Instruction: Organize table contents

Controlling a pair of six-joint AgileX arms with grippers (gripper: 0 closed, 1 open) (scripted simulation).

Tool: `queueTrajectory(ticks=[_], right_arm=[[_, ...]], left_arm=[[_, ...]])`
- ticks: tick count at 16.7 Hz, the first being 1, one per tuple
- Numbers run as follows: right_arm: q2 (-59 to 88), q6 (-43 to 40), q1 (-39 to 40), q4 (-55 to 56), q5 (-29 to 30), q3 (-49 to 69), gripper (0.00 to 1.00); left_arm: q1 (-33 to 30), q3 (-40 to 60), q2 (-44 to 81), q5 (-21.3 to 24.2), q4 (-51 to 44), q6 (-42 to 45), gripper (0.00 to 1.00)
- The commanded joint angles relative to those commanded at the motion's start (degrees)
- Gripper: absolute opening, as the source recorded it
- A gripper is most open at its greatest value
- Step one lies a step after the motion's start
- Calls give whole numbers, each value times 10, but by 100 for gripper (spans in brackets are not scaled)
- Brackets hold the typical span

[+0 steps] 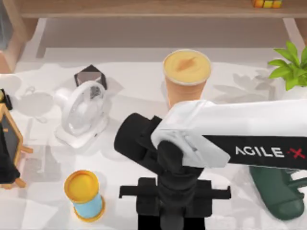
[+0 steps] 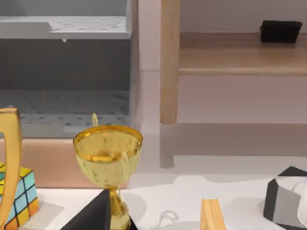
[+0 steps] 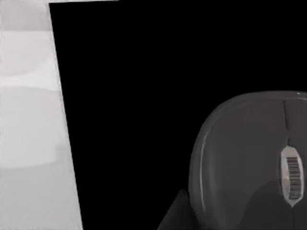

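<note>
At the top view's far left edge a dark board in a wooden easel frame [image 1: 8, 143] is seen. Next to the right stand the white desk fan [image 1: 82, 114] and, nearer the front edge, the small yellow-lidded blue jar [image 1: 86, 195]; neither belongs to the job. In the left wrist view a gold trophy cup [image 2: 108, 158] and a coloured puzzle cube [image 2: 20, 195] are shown before the wooden shelf [image 2: 230, 55]; the left arm is judged parked off to that side, and its fingers cannot be told.

Toward the middle, the right arm [image 1: 240, 136] is stretched across the white table [image 1: 139, 81], its black wrist hung low over the front centre. Whether the right gripper is open or closed cannot be told, as the fingers are hidden beneath the wrist. In the right wrist view the dark grey mouse [image 3: 249, 158] is seen close under the camera, lying on a black flat surface, possibly a mat or the slab.

The mouse is judged light, rigid and smooth-shelled, so it is best pinched across its narrow flanks, low down.

Behind the arm stands the orange drink cup [image 1: 187, 74], upright; it is likely top-heavy and best gripped mid-wall. Further right a green plant [image 1: 290, 64] is seen.
</note>
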Motion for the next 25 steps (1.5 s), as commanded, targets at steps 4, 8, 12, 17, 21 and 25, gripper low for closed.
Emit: queueTrajectory(ticks=[4,8,12,17,21,25], right_arm=[[0,0,0,0,0,0,53],[0,0,0,0,0,0,83],[0,0,0,0,0,0,100],[0,0,0,0,0,0,100],[-2,3,-2,0,0,1,100],[-25,70,-22,-4,1,25,100]], left_arm=[[0,0,0,0,0,0,100],[0,0,0,0,0,0,100],[0,0,0,0,0,0,100],[0,0,0,0,0,0,100],[0,0,0,0,0,0,100],[0,0,0,0,0,0,100]])
